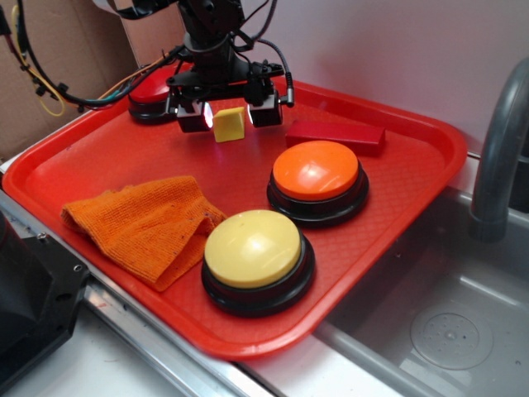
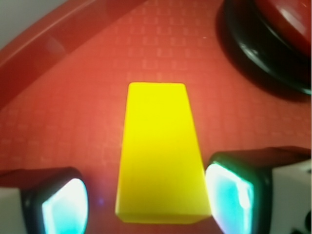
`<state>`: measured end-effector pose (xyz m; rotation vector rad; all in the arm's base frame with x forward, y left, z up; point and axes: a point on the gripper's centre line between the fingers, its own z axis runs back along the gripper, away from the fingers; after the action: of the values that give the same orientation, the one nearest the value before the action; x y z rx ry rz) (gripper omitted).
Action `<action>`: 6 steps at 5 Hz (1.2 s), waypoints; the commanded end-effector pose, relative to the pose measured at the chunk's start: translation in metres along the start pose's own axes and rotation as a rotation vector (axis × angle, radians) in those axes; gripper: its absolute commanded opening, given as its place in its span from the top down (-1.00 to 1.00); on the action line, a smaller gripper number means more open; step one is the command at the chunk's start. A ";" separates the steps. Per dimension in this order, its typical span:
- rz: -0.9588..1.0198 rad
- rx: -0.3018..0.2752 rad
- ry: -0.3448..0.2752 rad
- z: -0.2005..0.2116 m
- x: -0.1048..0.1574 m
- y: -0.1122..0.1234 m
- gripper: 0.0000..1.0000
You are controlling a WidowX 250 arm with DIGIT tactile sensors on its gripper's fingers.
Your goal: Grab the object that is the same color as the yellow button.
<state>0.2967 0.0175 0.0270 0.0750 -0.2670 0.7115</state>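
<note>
Three buttons, the yellow button (image 1: 253, 246) nearest; one yellow block (image 1: 230, 124) between the wide-spread tool (image 1: 229, 116) pads; red tray (image 1: 99, 153) beside a sink (image 1: 446, 331).

The exterior camera looks down at my red tray (image 1: 99, 157) from its near side. My wrist camera sits close above it. Both share the yellow block (image 1: 230, 124) (image 2: 161, 156).

The red-domed push button on its black base (image 1: 151, 93) sits mostly behind the black robot arm, and in the wrist view (image 2: 273, 44) the picture's edge cuts it. There the two glowing finger pads (image 2: 66, 207) run off the bottom, blurred. One pad perhaps touches the small yellow wedge block (image 2: 158, 151).
</note>
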 end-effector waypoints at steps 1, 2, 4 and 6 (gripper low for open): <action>0.030 0.075 0.010 0.007 0.005 0.013 1.00; -0.031 0.097 -0.045 0.020 0.003 0.012 1.00; -0.372 0.018 0.053 0.085 0.011 0.009 1.00; -0.854 -0.119 0.131 0.186 -0.006 -0.003 1.00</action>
<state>0.2435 -0.0256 0.1806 0.0274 -0.0494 -0.1251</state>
